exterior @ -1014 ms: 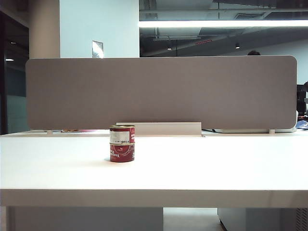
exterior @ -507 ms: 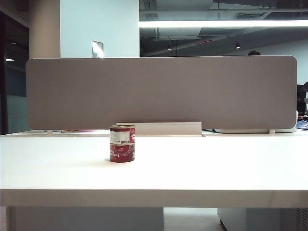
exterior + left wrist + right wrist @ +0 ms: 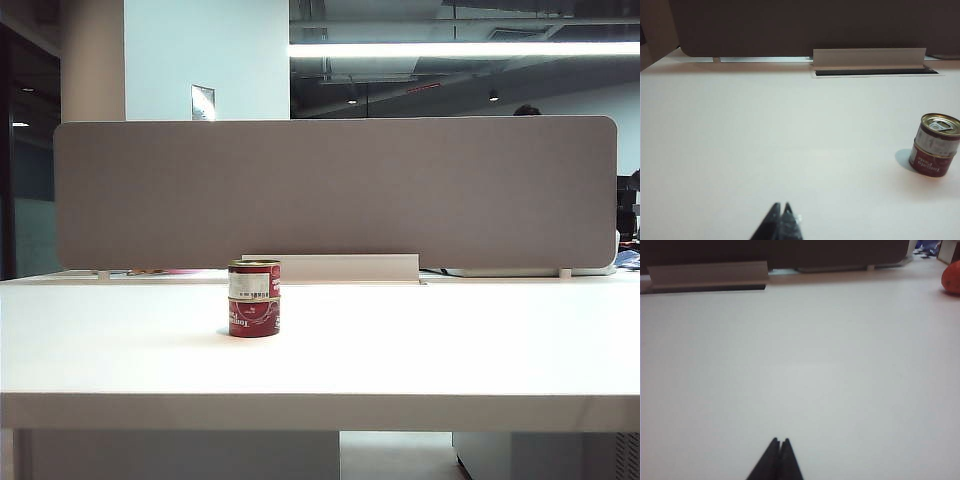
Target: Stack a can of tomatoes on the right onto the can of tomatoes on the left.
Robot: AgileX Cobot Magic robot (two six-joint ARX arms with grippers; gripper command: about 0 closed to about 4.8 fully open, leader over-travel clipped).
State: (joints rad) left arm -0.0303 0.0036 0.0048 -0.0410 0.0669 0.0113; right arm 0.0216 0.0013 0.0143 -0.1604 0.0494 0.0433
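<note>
Tomato cans sit stacked left of centre on the bench. Left gripper and right gripper, both clenched and empty, hover near; a stray sweep could topple the stack.

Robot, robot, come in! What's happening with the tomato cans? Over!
Left gripper shut, empty, low over the table. Right gripper shut, empty. Top can sits on bottom can. Nothing in the way.

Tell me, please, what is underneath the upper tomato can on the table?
The upper can sits squarely on a second red tomato can, which stands on the white table. The lower can's lid is covered, so it cannot be seen.
</note>
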